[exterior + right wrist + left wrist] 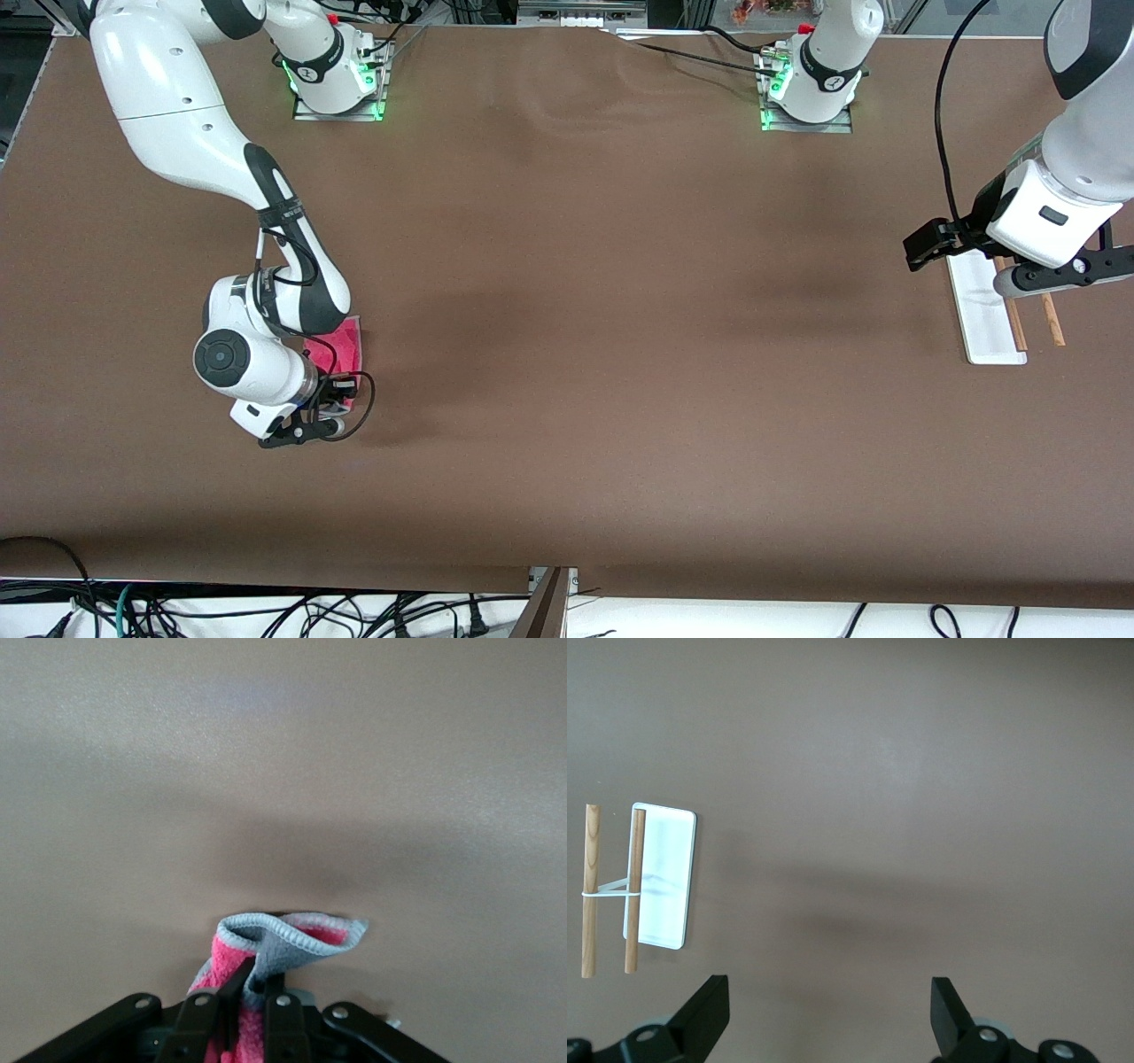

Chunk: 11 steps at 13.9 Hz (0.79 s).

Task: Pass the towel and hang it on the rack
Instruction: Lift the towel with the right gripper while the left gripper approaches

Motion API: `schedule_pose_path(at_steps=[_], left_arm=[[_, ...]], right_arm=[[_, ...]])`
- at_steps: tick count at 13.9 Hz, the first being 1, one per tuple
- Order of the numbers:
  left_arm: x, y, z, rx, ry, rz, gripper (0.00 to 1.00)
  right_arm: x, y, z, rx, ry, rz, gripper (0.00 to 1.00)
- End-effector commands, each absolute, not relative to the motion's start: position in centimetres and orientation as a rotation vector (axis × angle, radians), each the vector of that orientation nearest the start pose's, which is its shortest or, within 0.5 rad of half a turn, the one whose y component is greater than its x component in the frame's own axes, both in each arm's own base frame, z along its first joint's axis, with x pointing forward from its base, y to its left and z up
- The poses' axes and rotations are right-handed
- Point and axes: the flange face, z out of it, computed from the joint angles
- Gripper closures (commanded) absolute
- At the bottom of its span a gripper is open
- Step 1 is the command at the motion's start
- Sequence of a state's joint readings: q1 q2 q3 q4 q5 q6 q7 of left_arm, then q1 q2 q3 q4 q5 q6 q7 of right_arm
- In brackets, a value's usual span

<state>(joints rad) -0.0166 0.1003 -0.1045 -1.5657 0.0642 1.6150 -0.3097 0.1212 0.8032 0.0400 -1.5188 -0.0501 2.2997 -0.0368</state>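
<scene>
Down at the lower left of the front view, the right gripper [330, 409] has its jaws clenched on the towel [292, 943], bunched on the table [567, 354]. At the right edge the left gripper [829, 1014] hangs released, waiting over the rack [992, 310].

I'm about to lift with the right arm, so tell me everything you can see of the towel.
The towel is a small soft cloth, bright pink-red with grey stitched edging and a grey fleecy underside. It lies on the brown table toward the right arm's end, mostly hidden under that arm's wrist in the front view. The right gripper is shut on one edge, which bunches up and curls over between the fingers, grey side showing. Nothing else touches it.
</scene>
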Motion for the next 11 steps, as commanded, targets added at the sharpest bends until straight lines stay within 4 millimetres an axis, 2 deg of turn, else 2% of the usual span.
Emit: schedule_pose_path(at_steps=[1, 4, 9, 11], left_arm=[[58.4, -6.0, 57.8, -3.042, -0.289, 0.042, 0.00], [58.4, -6.0, 57.8, -3.042, -0.289, 0.042, 0.00], [58.5, -5.9, 57.8, -3.042, -0.292, 0.040, 0.00], [58.5, -6.0, 57.8, -3.042, -0.289, 0.042, 0.00]], right_arm=[[70.1, 10.7, 19.2, -3.136, -0.349, 0.017, 1.00], [71.3, 11.9, 23.4, -3.122, -0.365, -0.012, 1.00], [72.6, 15.3, 33.4, -3.083, -0.419, 0.056, 1.00], [72.9, 17.5, 37.5, -3.047, -0.458, 0.007, 1.00]])
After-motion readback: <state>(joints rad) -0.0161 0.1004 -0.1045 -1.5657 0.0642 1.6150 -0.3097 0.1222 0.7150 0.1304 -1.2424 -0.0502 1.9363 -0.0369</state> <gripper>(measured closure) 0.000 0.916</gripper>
